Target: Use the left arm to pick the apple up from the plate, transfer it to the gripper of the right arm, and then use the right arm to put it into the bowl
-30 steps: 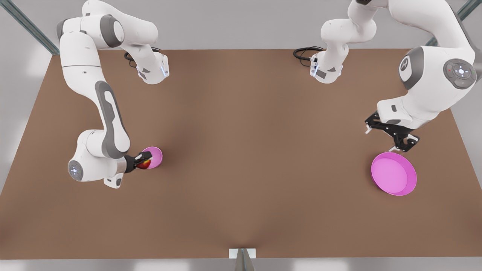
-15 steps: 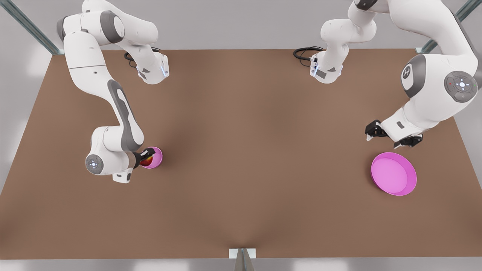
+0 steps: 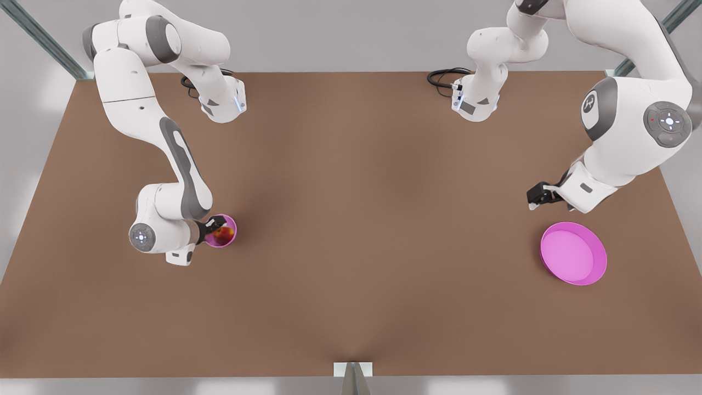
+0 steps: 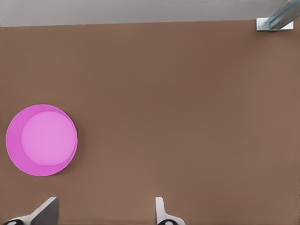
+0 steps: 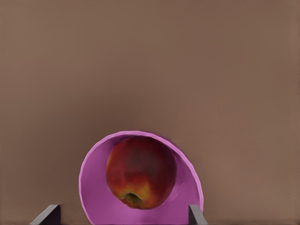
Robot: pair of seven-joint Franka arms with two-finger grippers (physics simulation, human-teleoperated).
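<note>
The red-and-yellow apple lies inside the small pink bowl at the front view's left. My right gripper hovers just over the bowl's left rim. It is open, its fingers standing either side of the bowl and apart from the apple. At the front view's right, the magenta plate holds nothing. My left gripper hangs beyond the plate, open and holding nothing, partly hidden under its wrist.
The brown table stretches wide between bowl and plate. Both arm bases with black cables stand at the far edge. A metal bracket sits at the middle of the near edge.
My right gripper carried the apple over the bowl and let it go; the apple now rests in the bowl. The left arm drew back from the plate and turned its wrist.
</note>
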